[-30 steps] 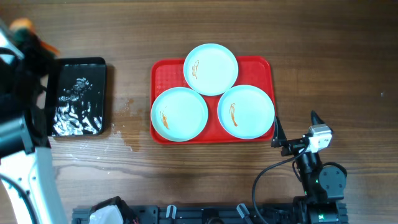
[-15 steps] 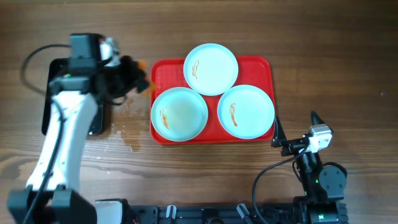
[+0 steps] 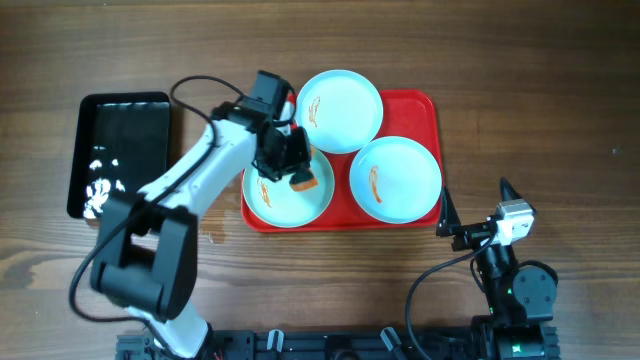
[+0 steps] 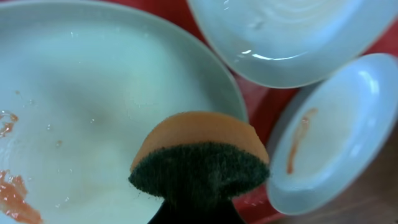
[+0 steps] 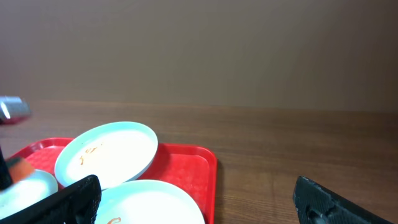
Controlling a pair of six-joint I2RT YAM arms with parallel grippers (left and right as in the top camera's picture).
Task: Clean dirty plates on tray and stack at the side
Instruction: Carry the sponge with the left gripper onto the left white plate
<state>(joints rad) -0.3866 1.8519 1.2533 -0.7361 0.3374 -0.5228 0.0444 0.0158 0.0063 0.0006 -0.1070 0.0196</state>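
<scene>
Three pale mint plates lie on the red tray (image 3: pixel 430 105): a front-left plate (image 3: pixel 275 200), a back plate (image 3: pixel 345 110) and a front-right plate (image 3: pixel 400 180), each with an orange-red smear. My left gripper (image 3: pixel 297 170) is shut on an orange sponge with a dark scouring face (image 4: pixel 199 158) and holds it over the front-left plate (image 4: pixel 81 118), near its right side. A smear shows at that plate's lower left (image 4: pixel 12 199). My right gripper (image 3: pixel 472 215) is open and empty, off the tray's right front corner; its view shows the tray (image 5: pixel 189 158).
A glossy black tray (image 3: pixel 120 150) with wet foam patches lies at the far left. Water drops spot the wood between it and the red tray. The right arm's base and cable sit at the front right.
My left arm swung from the black tray rightward onto the red tray, carrying the sponge over the front-left plate. The right arm has not moved.
</scene>
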